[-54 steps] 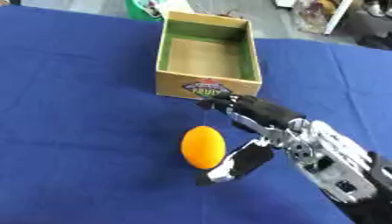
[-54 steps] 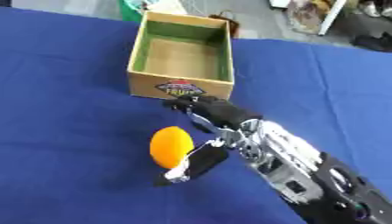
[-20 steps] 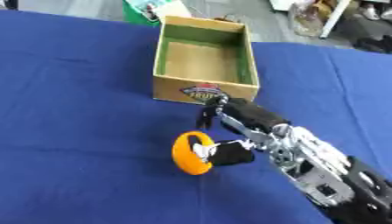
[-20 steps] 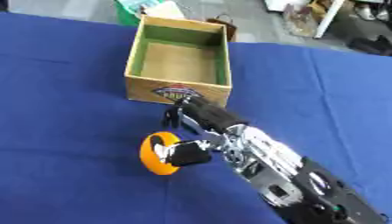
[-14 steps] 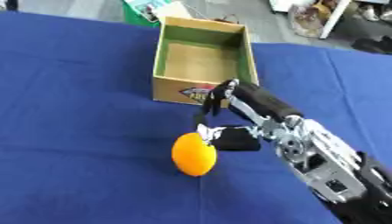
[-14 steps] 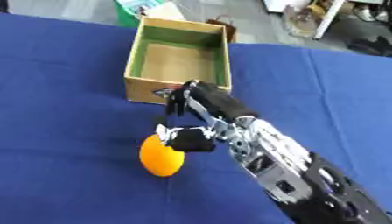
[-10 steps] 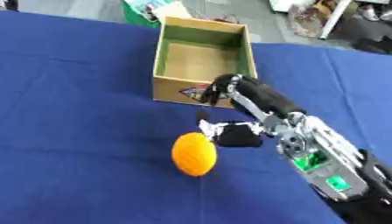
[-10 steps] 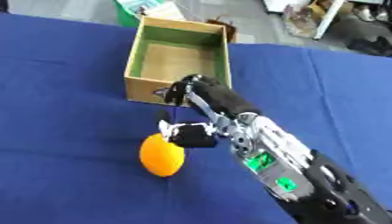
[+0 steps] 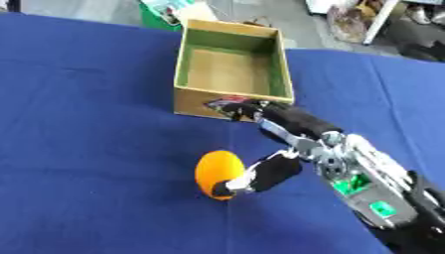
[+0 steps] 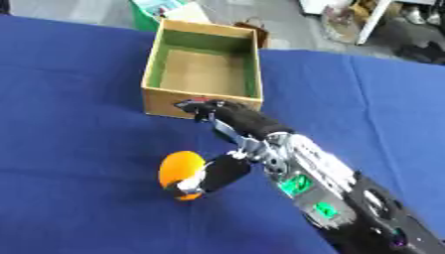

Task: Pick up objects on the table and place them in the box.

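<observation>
Step in hand: getting hold of the orange (image 9: 217,173); as I judge it, the pick-up is not yet made and nothing is in the box yet.
Orange: rests on the blue table (image 9: 87,124), out in the middle and toward the near edge, well short of the box.
Box: an open cardboard box (image 9: 230,69) with green inner walls, standing toward the far edge of the table; its inside shows only a bare brown floor.
Right robot hand: the right robot hand (image 9: 291,144) reaches in from the near right corner. Its thumb (image 9: 260,174) hovers above the orange, the tip well clear of the cloth.
Fingers: the fingers (image 9: 248,110) stretch straight away toward the box's near wall, apart from the orange, so the hand is spread and encloses nothing.
Left robot hand: shows in neither view.
Contact: nothing touches the fruit yet.
Next move: probably bring the fingers round over the far side of the orange so it sits between them and the thumb, then close, lift, and carry it over the near wall of the box.
Risk: a round fruit touched from one side may roll off toward the left edge.
</observation>
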Controlling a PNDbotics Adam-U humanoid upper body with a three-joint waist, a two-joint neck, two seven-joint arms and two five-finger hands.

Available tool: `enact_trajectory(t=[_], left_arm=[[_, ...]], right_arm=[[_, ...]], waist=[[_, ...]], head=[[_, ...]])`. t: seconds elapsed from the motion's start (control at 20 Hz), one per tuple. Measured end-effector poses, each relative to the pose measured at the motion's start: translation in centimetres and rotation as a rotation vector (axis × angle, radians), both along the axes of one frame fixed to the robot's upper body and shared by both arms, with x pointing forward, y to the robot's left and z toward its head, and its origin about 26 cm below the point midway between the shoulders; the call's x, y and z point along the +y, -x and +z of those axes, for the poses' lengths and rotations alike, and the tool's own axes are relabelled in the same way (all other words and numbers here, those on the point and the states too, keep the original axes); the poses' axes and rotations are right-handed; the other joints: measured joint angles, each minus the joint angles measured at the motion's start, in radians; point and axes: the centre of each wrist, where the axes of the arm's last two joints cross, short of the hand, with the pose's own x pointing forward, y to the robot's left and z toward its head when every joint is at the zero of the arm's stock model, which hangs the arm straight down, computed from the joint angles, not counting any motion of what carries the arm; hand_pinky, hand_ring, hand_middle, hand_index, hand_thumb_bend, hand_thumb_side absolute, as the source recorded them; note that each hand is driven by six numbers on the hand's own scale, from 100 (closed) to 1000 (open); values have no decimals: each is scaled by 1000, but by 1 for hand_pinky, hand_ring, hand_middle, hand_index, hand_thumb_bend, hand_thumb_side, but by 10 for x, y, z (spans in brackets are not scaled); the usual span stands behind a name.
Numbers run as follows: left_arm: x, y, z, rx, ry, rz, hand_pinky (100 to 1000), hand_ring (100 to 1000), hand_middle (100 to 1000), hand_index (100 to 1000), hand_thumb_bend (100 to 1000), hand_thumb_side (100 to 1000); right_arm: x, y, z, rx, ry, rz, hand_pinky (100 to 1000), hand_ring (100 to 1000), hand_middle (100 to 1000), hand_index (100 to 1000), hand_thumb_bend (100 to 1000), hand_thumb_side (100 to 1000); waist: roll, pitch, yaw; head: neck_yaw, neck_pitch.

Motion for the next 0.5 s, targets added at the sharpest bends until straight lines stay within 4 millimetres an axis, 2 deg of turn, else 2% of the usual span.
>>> enact_trajectory(t=[0.2, 0.5], left_arm=[[0, 0, 0, 1, -1, -1, 479, 467, 446, 699, 100, 833], [0, 0, 0, 2, -1, -2, 479, 467, 446, 699, 100, 834]], right_arm=[[2, -8, -11, 26, 34, -11, 923, 1000, 796, 980, 767, 484], [8, -24, -35, 62, 87, -36, 909, 1000, 755, 943, 743, 470]], waist=[[0, 0, 1], [0, 0, 6]], head=[[-1, -1], [-5, -1]])
